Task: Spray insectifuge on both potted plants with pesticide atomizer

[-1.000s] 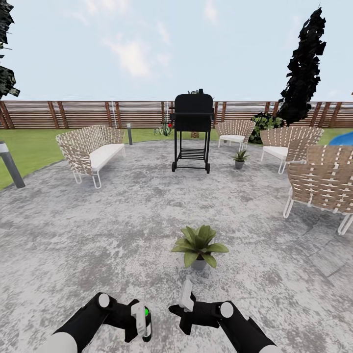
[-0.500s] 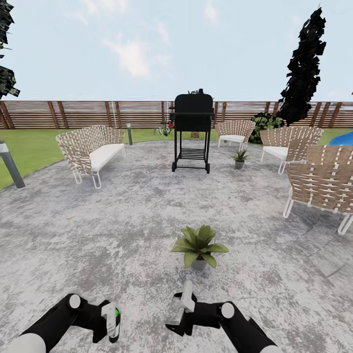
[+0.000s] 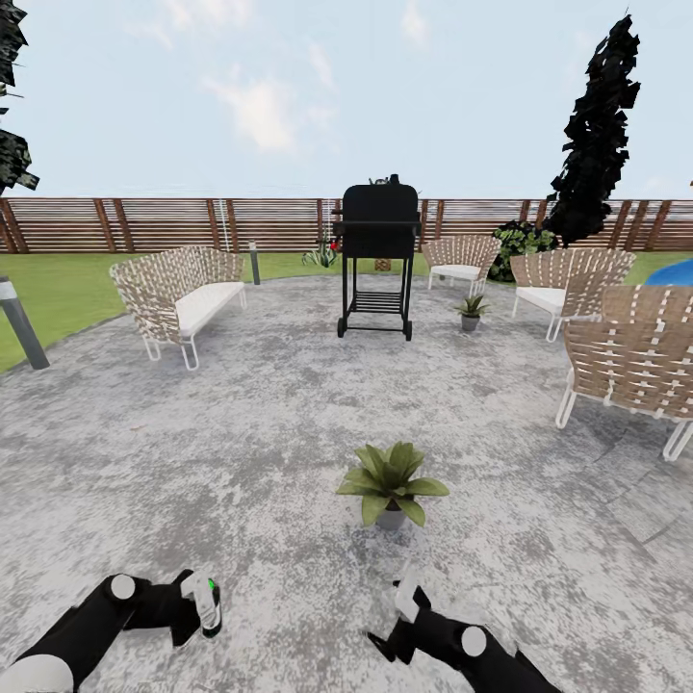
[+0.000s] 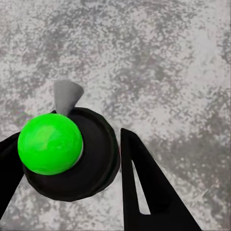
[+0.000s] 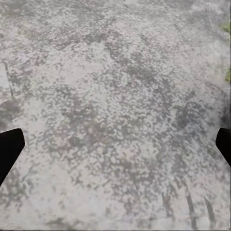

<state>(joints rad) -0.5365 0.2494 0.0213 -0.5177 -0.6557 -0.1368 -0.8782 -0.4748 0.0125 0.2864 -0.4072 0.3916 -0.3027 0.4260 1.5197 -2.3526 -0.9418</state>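
Pesticide atomizer clamped in left gripper – near potted plant.

A black grill is standing at the far side of the patio. A woven sofa with a white cushion is sitting well to its left, and three woven chairs are ranging along the right. A grey post is standing at the left edge, and a dark tree is rising behind the right chairs under a cloudy sky.
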